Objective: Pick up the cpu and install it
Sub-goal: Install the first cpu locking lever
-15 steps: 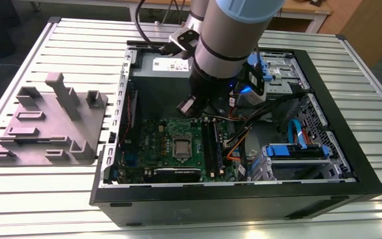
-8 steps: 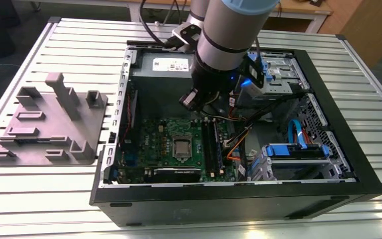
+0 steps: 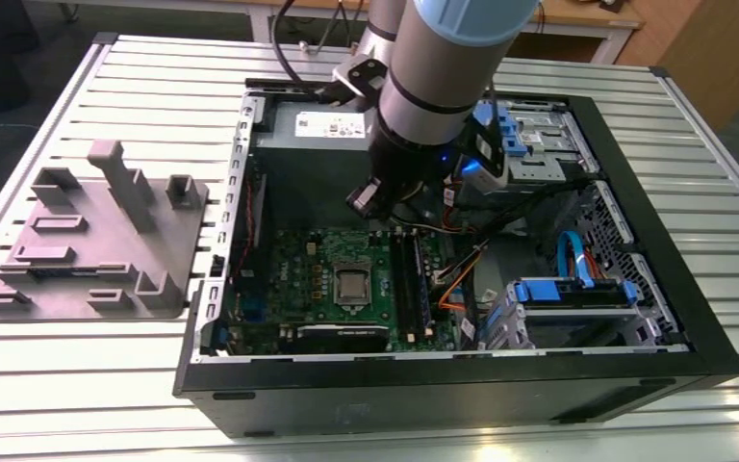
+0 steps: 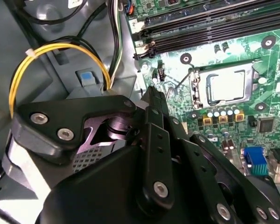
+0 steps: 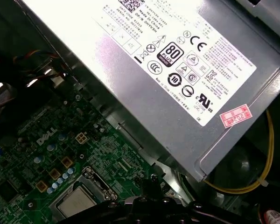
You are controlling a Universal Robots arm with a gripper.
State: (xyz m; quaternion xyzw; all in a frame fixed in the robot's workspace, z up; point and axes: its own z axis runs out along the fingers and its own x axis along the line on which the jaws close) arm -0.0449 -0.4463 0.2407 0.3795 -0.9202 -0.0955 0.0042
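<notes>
Gripper (image 4: 153, 94): hangs inside the case (image 3: 472, 390), low over the board (image 4: 270, 70), near the board's edge by the power supply (image 5: 168, 93). Fingers (image 4: 155, 109): clenched tip to tip, grasping nothing.

Cpu (image 4: 226, 87): lies flat in the socket (image 4: 194, 91) near the middle of the board, silvery top up, metal frame around it, thin lever (image 4: 177, 85) along one side. Sits clear of the fingertips, untouched, farther from the power-supply edge than they are.

Memory sticks (image 4: 210, 28): stand in their slots just beside the socket.

Arm (image 3: 441, 67), in the exterior view: slants down into the case from its far edge. Cpu (image 3: 350, 282) there: past the arm's end, toward the case's near edge.
</notes>
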